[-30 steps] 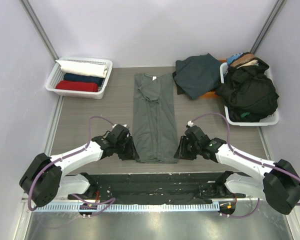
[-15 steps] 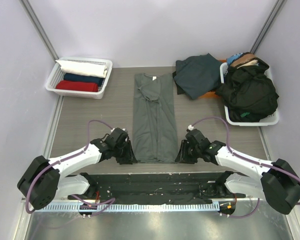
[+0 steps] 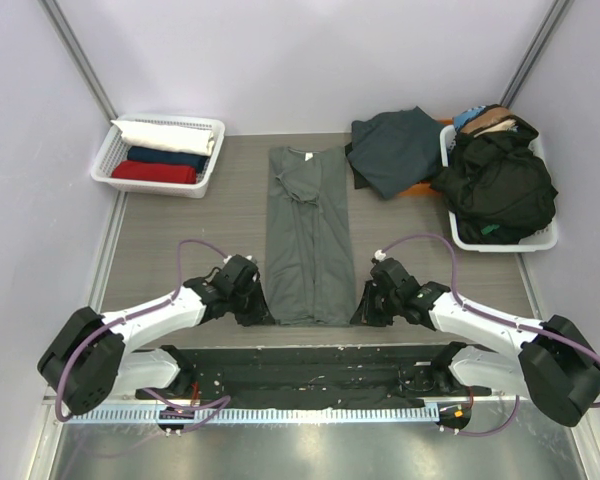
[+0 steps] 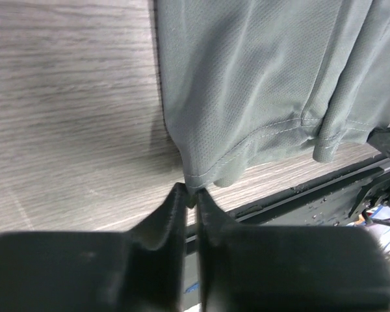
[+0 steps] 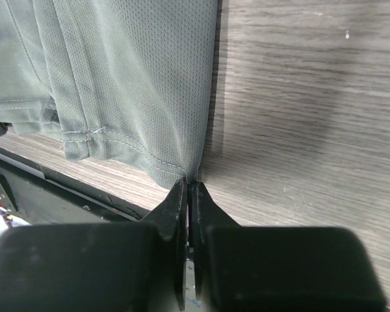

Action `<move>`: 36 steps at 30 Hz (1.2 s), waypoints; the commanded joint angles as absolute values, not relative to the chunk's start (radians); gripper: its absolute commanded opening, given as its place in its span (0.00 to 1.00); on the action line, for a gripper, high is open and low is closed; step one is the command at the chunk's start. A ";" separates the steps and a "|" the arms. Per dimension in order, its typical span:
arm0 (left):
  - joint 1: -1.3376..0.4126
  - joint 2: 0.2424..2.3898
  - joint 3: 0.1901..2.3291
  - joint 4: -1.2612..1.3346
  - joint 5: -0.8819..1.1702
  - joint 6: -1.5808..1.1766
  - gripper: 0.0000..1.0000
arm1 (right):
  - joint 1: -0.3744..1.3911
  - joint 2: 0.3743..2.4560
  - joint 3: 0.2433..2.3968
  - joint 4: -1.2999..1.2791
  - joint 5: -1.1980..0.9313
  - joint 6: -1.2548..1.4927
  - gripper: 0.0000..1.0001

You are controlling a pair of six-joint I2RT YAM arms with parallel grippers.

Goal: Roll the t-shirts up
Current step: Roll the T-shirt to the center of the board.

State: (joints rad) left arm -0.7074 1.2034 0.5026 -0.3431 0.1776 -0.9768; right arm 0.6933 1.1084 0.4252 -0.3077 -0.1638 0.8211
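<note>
Grey-green t-shirt [image 3: 305, 240] shows mesh weave only in wrist views.

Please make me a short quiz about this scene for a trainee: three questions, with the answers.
1. True or false: the grey-green t-shirt lies spread as a long strip on the table.
2. The left claw and the right claw are shut on: A) a basket rim; B) the shirt's near hem corners; C) nothing.
3. Fill in: the left basket holds ___ rolled shirts.
Key: 1 true; 2 B; 3 three.
</note>
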 commanded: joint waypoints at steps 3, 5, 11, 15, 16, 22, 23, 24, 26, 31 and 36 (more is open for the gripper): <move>-0.712 1.206 0.520 -0.290 0.193 -0.989 0.00 | 0.693 1.088 0.445 -0.299 -0.181 0.818 0.01; -0.713 1.194 0.520 -0.307 0.190 -0.991 0.00 | 0.693 1.066 0.454 -0.310 -0.172 0.819 0.01; -0.707 1.180 0.551 -0.327 0.212 -0.986 0.00 | 0.686 1.074 0.511 -0.357 -0.161 0.796 0.01; -0.700 1.187 0.558 -0.310 0.235 -0.989 0.00 | 0.667 1.088 0.534 -0.364 -0.161 0.779 0.01; -0.693 1.189 0.558 -0.305 0.242 -0.989 0.00 | 0.663 1.091 0.543 -0.368 -0.163 0.776 0.01; -0.650 1.187 0.551 -0.272 0.291 -0.994 0.00 | 0.614 1.117 0.560 -0.370 -0.196 0.747 0.01; -0.644 1.189 0.552 -0.268 0.302 -0.994 0.00 | 0.601 1.120 0.563 -0.368 -0.202 0.738 0.01; -0.632 1.193 0.552 -0.265 0.305 -0.994 0.00 | 0.586 1.123 0.569 -0.370 -0.207 0.733 0.01; -0.618 1.203 0.554 -0.250 0.322 -0.992 0.00 | 0.574 1.129 0.578 -0.370 -0.215 0.718 0.01; -0.560 1.230 0.532 -0.172 0.394 -1.006 0.00 | 0.538 1.178 0.614 -0.371 -0.236 0.690 0.01; -0.517 1.249 0.528 -0.143 0.433 -1.019 0.00 | 0.512 1.204 0.647 -0.373 -0.253 0.670 0.01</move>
State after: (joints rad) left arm -0.5400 1.2358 0.5251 -0.2184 0.3676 -0.9997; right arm 0.5289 1.1946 0.5911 -0.3824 -0.2268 0.7052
